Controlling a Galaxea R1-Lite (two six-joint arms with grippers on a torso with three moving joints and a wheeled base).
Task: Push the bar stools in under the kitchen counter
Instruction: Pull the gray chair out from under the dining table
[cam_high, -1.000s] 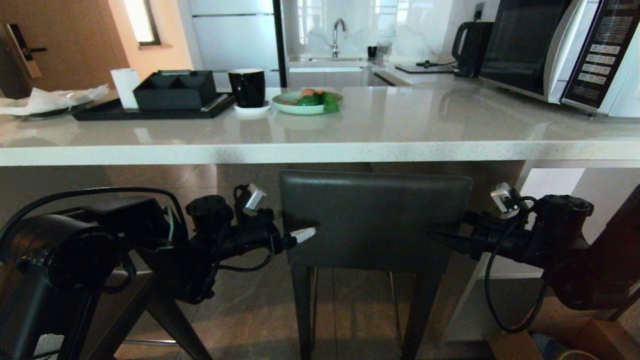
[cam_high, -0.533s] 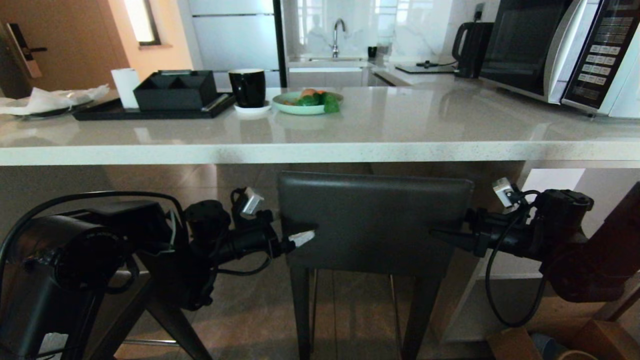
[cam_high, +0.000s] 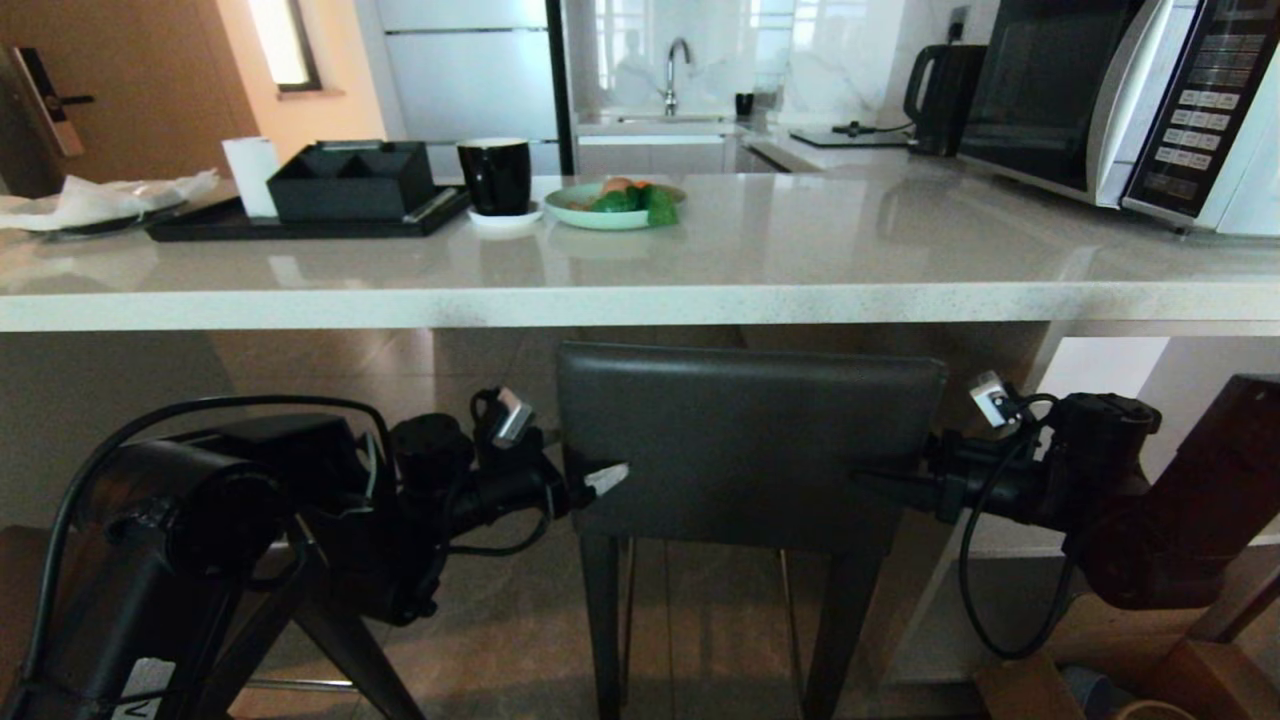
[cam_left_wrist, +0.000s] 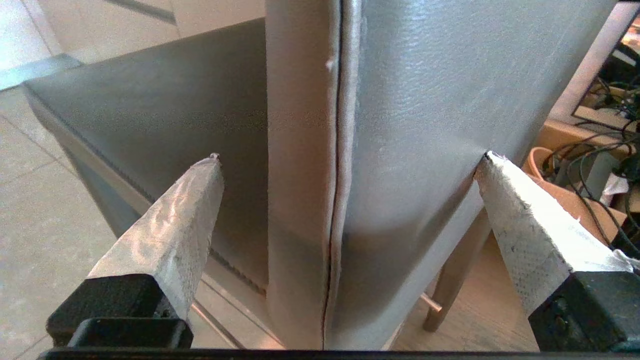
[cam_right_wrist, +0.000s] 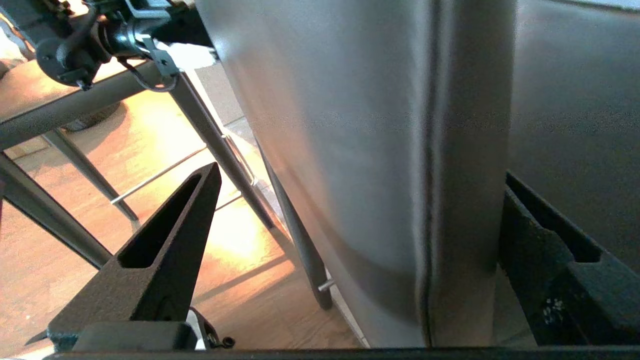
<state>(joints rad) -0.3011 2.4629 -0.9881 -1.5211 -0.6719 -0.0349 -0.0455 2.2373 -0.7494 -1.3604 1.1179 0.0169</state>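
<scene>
Nearest: both arms are reaching in low at either side of one bar stool (cam_high: 745, 440). Left gripper (cam_high: 600, 478) is sitting at the backrest's left edge, fingers (cam_left_wrist: 170, 235) spread wide w/ the edge between them, not clamped. Right gripper (cam_high: 880, 480) is doing the same at the right edge, fingers (cam_right_wrist: 160, 250) released, straddling the padding. Stool is standing upright on a tan tiled floor (cam_high: 520, 620), backrest top just below the table (cam_high: 640, 300) edge. A 2nd stool's dark legs (cam_high: 330, 630) are showing at lower left. On the table: black tray (cam_high: 300, 222), black mug (cam_high: 494, 175), green plate (cam_high: 612, 212) w/ food, microwave (cam_high: 1130, 100) at right. Beyond: sink tap (cam_high: 676, 70), kettle (cam_high: 940, 95), door (cam_high: 110, 90) at far left.
</scene>
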